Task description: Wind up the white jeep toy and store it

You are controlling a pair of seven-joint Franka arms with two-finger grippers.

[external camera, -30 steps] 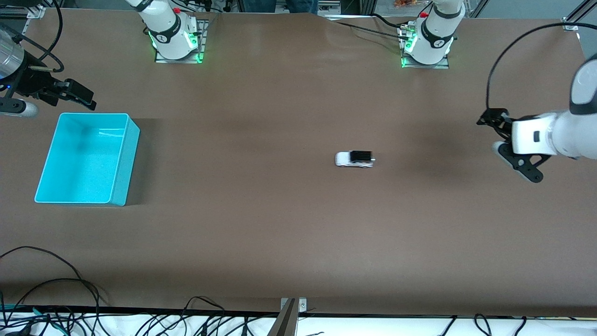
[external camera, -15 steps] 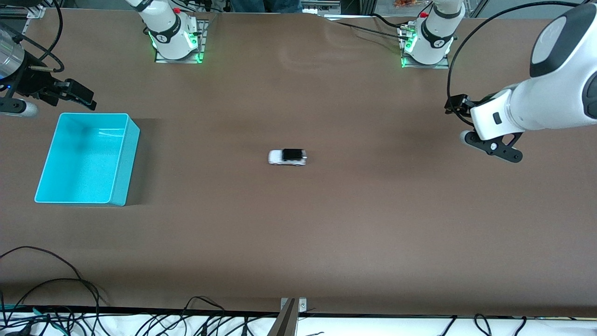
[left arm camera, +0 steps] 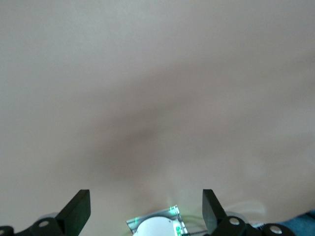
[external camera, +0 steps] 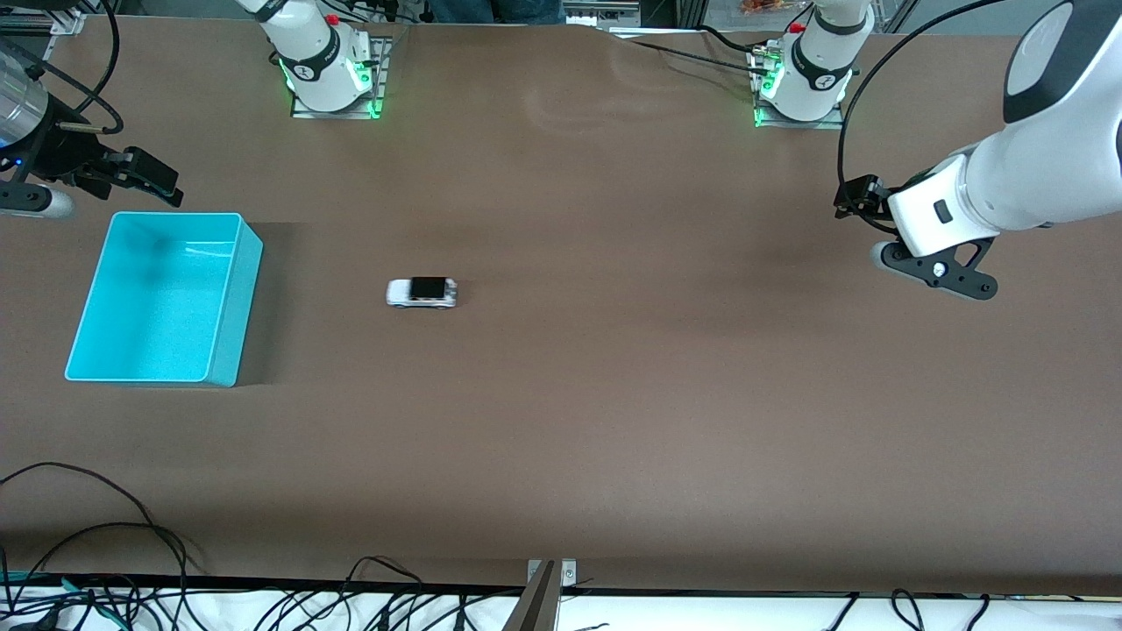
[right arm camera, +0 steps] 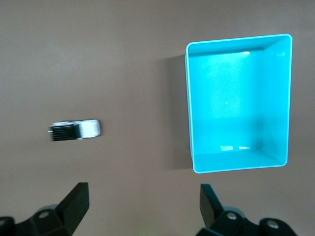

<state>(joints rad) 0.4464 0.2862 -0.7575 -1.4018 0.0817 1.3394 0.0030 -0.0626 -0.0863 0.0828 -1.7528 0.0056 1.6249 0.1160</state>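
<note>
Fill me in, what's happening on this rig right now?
Nothing is held. The white jeep toy is rolling by itself across the table, between the arms and nearer the turquoise bin, which is empty. The right hand is open above the table by the bin; the left hand is open at its own end.

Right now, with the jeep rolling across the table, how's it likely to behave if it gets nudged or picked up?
The jeep is already rolling on its wheels on flat, smooth table, so a nudge along its length would likely speed up or slow its roll toward the bin. It looks tiny and rigid, probably light. A sideways push would more likely skid or tip it.
</note>
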